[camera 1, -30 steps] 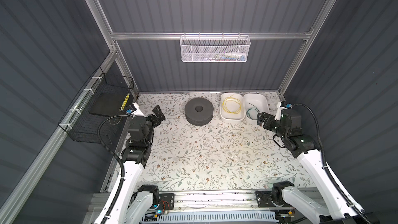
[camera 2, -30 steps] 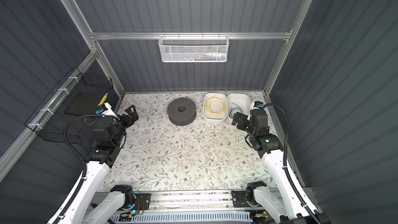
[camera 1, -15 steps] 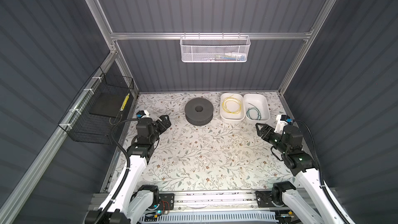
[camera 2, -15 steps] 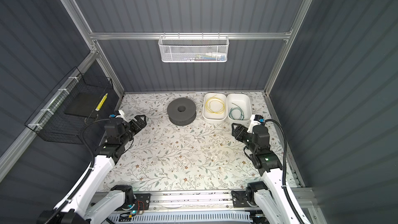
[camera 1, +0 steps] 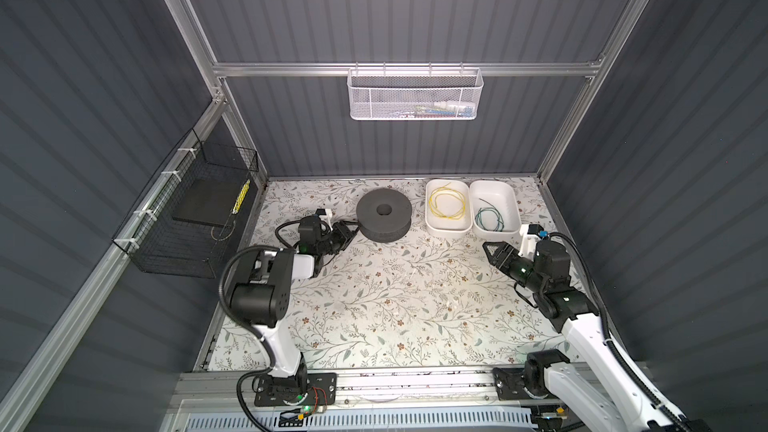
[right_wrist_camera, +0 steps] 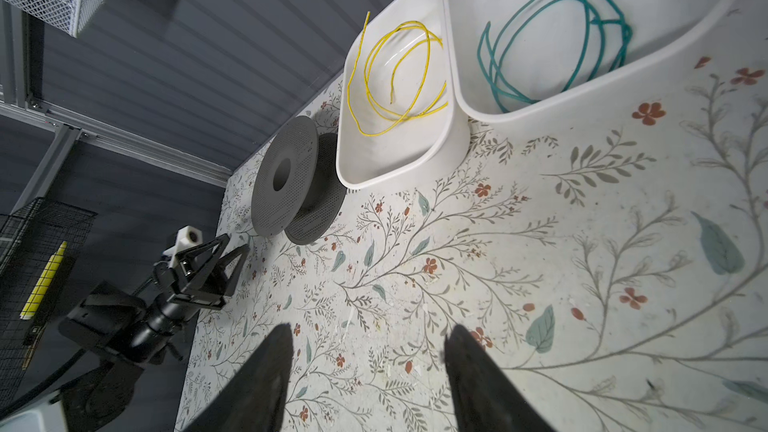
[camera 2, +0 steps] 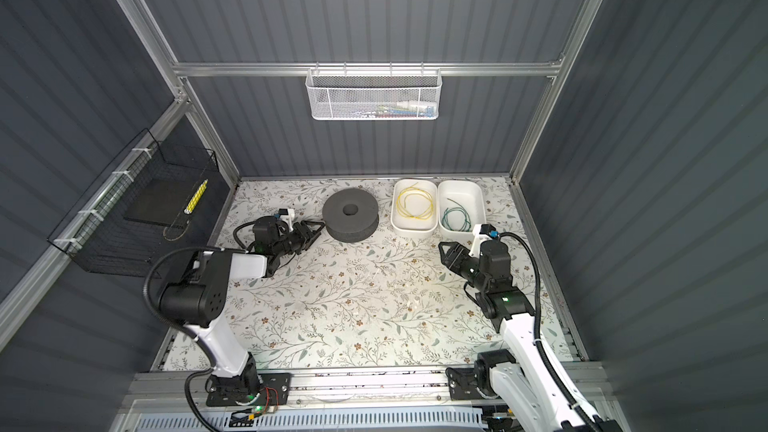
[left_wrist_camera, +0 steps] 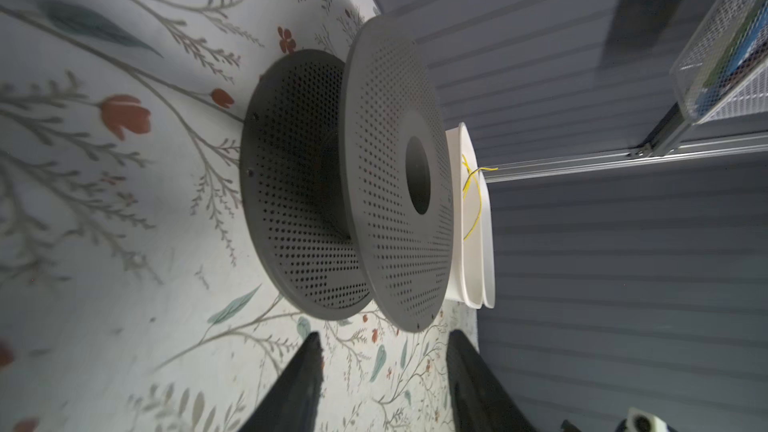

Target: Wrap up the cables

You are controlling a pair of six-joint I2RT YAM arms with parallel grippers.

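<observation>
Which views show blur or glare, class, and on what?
Left wrist view: the tablecloth blurs near the lens, the spool is sharp. Right wrist view: the right pincer looks dark and soft-edged. Both top views: a pale sheen on the tablecloth's middle.

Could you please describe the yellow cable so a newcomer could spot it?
At the back of the floral table, beside the grey spool, stands a white tub. The yellow cable lies looped inside; the neighbouring tub holds green wire.

Jaws apart and empty, left pincer [camera 1: 350, 233] low, right pincer [camera 1: 488, 252] angled inward
</observation>
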